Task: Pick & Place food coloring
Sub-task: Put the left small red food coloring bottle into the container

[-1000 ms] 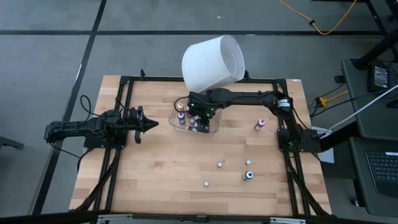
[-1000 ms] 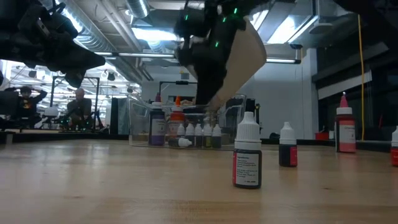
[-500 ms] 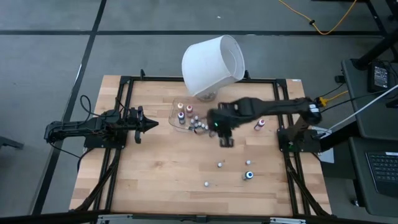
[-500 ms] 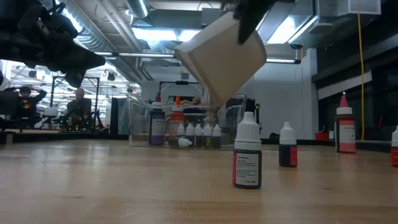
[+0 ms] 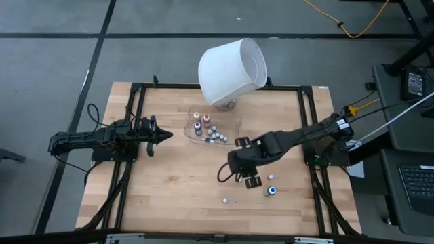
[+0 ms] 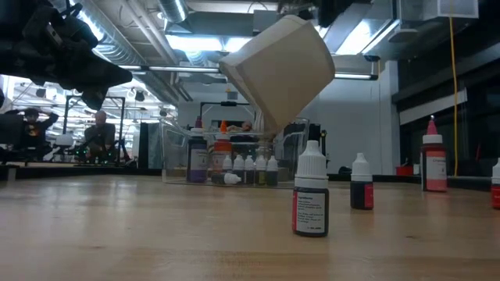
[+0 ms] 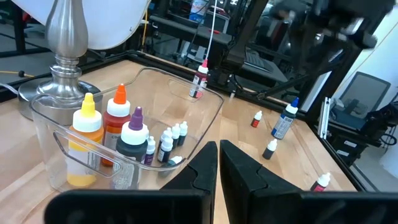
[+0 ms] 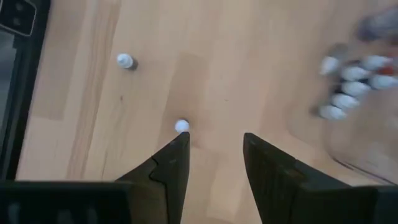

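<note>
Several tiny food coloring bottles [image 5: 215,135] stand in the clear tray [image 5: 234,123] with three bigger bottles. Others stand loose on the near half of the table: a white-capped one [image 5: 224,200], another [image 5: 270,177] and a blue-capped one [image 5: 271,190]. My right gripper [image 5: 241,166] hangs open above the table, near of the tray. In its wrist view a white-capped bottle [image 8: 181,126] stands just past one fingertip, untouched, between and ahead of the open fingers [image 8: 214,140]. My left gripper [image 5: 165,135] is shut and empty, left of the tray.
A big white lampshade [image 5: 230,64] on a metal lamp foot [image 7: 64,43] stands just behind the tray. In the low view the loose bottles [image 6: 310,191] stand in front of the tray [image 6: 180,156]. A black frame [image 5: 135,102] runs along the table's sides.
My right gripper has risen out of the tray and swung toward the table's near edge, ending above the loose bottles. The bottles and the tray have stayed where they were.
</note>
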{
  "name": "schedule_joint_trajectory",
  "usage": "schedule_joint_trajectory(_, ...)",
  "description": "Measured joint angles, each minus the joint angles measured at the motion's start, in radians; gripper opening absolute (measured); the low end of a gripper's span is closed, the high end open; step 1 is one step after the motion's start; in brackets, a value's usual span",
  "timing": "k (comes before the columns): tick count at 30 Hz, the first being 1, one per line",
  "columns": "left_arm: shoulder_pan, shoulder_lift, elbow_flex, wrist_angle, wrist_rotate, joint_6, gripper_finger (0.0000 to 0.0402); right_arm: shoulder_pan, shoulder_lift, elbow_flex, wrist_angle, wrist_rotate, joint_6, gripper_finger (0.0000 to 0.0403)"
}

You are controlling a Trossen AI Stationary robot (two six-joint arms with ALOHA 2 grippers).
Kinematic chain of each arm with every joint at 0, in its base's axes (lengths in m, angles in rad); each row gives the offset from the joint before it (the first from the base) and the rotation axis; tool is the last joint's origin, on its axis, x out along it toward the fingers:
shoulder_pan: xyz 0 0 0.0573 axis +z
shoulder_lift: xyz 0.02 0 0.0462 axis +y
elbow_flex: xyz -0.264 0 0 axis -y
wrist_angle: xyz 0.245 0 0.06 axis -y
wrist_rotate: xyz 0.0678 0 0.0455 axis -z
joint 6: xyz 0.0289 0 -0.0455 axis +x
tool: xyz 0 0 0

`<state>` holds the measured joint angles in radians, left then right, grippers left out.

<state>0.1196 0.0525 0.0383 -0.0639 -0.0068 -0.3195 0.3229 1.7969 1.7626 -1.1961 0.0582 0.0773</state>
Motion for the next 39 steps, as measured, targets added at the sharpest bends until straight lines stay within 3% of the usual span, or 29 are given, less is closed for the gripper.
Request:
schedule_joint_trajectory(7,0.000,0.000,0.000,0.000,0.000,0.000,0.0015,0.011,0.005,-0.235,0.168,-0.073,0.035,0.0163)
schedule_joint_trajectory(18,0.000,0.000,0.000,0.000,0.000,0.000,0.0015,0.032,0.005,-0.442,0.374,-0.101,0.235,0.0252)
schedule_joint_trajectory(30,0.000,0.000,0.000,0.000,0.000,0.000,0.0015,0.034,0.043,-0.505,0.528,-0.078,0.215,0.0230)
schedule_joint_trajectory(39,0.000,0.000,0.000,0.000,0.000,0.000,0.0015,0.019,0.083,-0.510,0.546,-0.077,0.204,0.0207)
